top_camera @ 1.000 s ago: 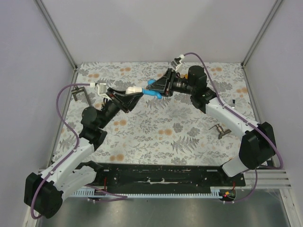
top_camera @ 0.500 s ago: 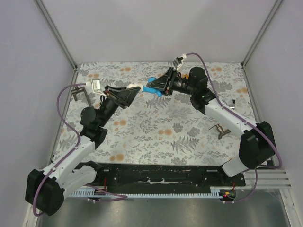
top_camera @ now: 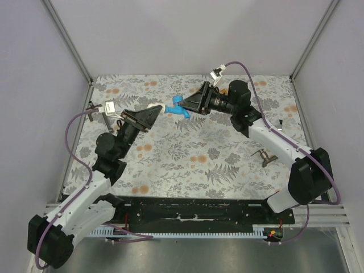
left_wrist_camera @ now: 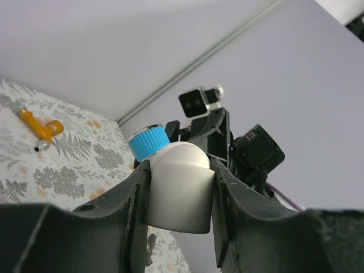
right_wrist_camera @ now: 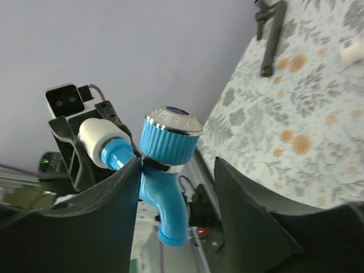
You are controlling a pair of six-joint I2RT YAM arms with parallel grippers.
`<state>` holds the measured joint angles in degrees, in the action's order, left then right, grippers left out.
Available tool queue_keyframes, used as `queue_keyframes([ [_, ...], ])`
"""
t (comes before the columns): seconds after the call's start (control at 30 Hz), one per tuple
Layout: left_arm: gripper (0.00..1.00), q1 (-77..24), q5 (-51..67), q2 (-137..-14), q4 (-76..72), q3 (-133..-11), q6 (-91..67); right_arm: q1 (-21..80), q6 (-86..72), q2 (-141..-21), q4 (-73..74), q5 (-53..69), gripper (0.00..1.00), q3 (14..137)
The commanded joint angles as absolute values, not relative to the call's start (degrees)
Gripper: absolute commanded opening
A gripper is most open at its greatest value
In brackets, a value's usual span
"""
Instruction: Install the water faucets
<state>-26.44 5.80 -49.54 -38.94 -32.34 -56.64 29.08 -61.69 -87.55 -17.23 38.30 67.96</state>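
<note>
1. Your left gripper [left_wrist_camera: 181,169] is closed on the short white cylindrical plastic fitting [left_wrist_camera: 179,196]. Both fingers press against its sides.
2. The bright blue plastic faucet with the ribbed knob and bent spout [right_wrist_camera: 166,145] is up in the air over the far middle of the floral-patterned table [top_camera: 216,165], between your two grippers. Its straight end meets the white fitting.
3. Your right gripper [right_wrist_camera: 177,166] has its fingers apart around the blue faucet. In the right wrist view the faucet's body touches one finger [right_wrist_camera: 122,196], and a clear gap shows between the knob and the other finger, so it is not clamped.
4. The orange plastic faucet [left_wrist_camera: 40,127] lies on the table, well apart from both grippers.
5. One dark metal bracket-like piece [top_camera: 263,155] lies on the table beside your right arm. Another [top_camera: 94,112] lies near the left edge.
</note>
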Motion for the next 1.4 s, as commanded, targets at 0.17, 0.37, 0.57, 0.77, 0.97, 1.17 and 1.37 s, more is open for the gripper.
queue_keyframes([
  [0.17, 0.02, -26.10, -8.18, -42.71, -24.09, -35.59, -72.59, 27.51, -17.97, -75.16, -6.78, 32.95, 0.75, 69.35],
  [0.37, 0.02, -26.10, -5.55, -45.08, -20.13, -38.58, -79.97, 28.65, -4.33, -68.65, -14.85, 36.91, 0.86, 63.37],
  [0.57, 0.02, -26.10, -1.76, -48.33, -21.09, -40.95, -84.55, 31.90, 4.83, -68.11, -12.92, 37.62, 0.91, 64.42],
  [0.77, 0.02, -26.19, 2.72, -50.80, -22.23, -43.33, -84.72, 33.49, 6.24, -71.45, -15.90, 38.06, 0.90, 64.60],
  [0.97, 0.02, -26.28, 3.69, -50.98, -23.03, -43.94, -85.34, 34.19, 7.73, -74.53, -16.70, 38.67, 0.89, 65.48],
  [1.17, 0.02, -26.28, 5.18, -51.76, -24.08, -44.82, -85.96, 34.45, 7.56, -77.34, -18.54, 38.32, 0.87, 65.39],
  [1.37, 0.02, -26.28, 7.38, -53.09, -27.06, -44.56, -86.22, 34.45, 4.75, -80.77, -21.97, 38.76, 0.83, 65.74],
])
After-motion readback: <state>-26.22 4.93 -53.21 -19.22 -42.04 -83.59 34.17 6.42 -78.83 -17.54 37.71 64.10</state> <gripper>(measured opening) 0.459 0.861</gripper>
